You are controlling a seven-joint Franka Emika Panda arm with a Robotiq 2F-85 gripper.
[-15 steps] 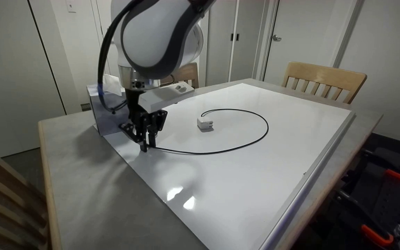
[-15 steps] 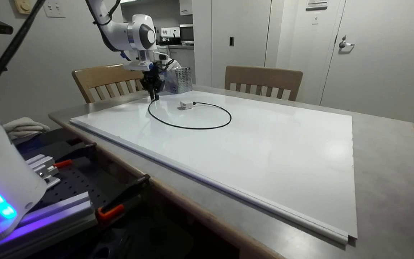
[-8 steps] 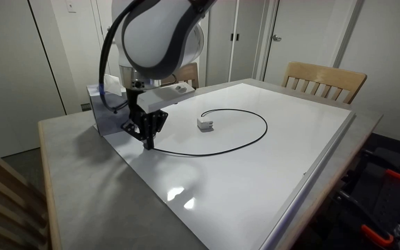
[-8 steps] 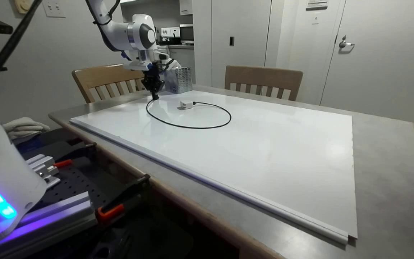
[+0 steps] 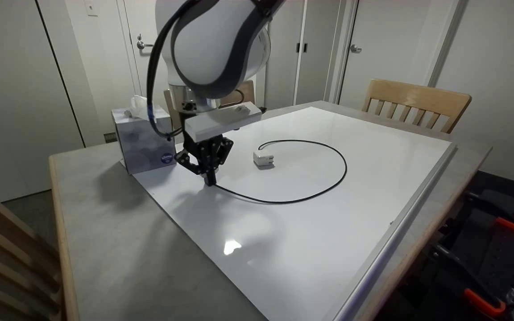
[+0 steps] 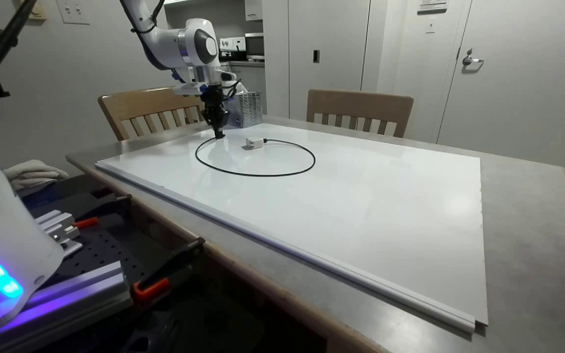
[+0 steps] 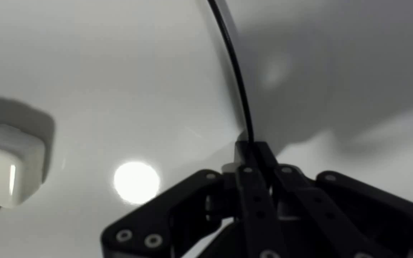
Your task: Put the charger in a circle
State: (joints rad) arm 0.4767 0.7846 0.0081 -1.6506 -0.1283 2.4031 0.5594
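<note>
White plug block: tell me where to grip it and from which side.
I'd take the plug block by its body, straight from above, jaws across the sides between prongs and cable: it lies low on the white board, boxy, prongs jutting one way, cable leaving roughly opposite. The gripper, shut on the cable, must release first.

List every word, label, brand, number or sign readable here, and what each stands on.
Nothing can be read for certain.
Blue logo on the tissue box: too small.
Notice on the wall: too small, cut off at the top.
Small mark below the notice: too small.
</note>
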